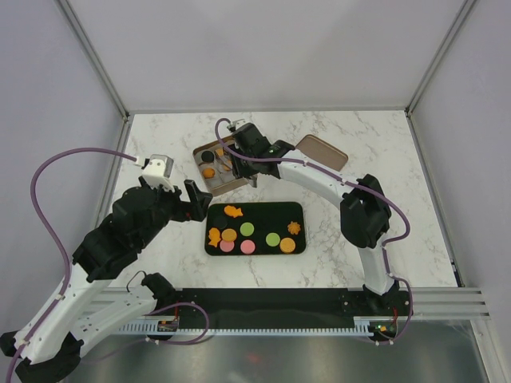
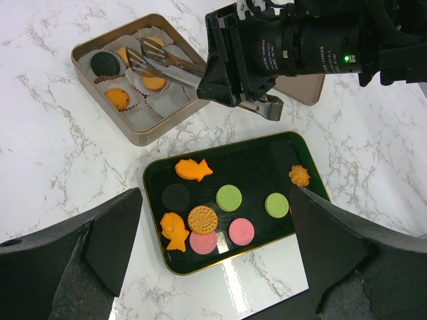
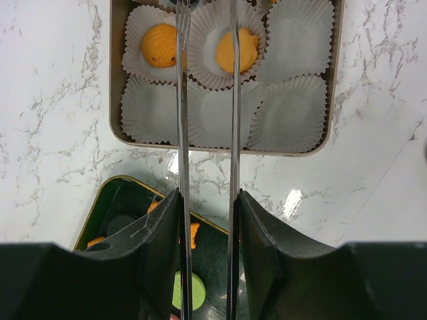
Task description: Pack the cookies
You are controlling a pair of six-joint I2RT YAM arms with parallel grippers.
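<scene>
Cookies [image 2: 229, 198]: ten lie flat on the dark green tray [image 2: 257, 163] at mid-table. These are two orange fish, one orange flower, two orange discs, two green discs, two pink discs and one black disc. The flower, one orange disc and one green disc sit at the tray's right end and the rest are grouped toward the left and centre. The left orange disc touches the pink disc below it. More cookies sit in the tan tin [image 2: 143, 133], which stands just beyond the tray's left end on the marble table [image 1: 399, 159]. The left wrist view shows one black disc and at least two orange ones there, each in a pale paper cup [image 3: 290, 113]. The right wrist view shows two orange cookies side by side in neighbouring cups, with bare paper in the four cups around them. The tin's lid [image 1: 322, 152] lies on the table to the tin's right, apart from it. The right gripper [image 3: 208, 207] is over the tin's near edge, clamped on metal tongs [image 3: 182, 133]. Its fingers press both tong arms from the outside, and the arms stand parted. The tongs reach over the cups. Their tips run out of the right wrist view, and whether they touch a cookie cannot be told. The left gripper [image 2: 215, 193] hangs above the tray, spread wide and holding nothing.
</scene>
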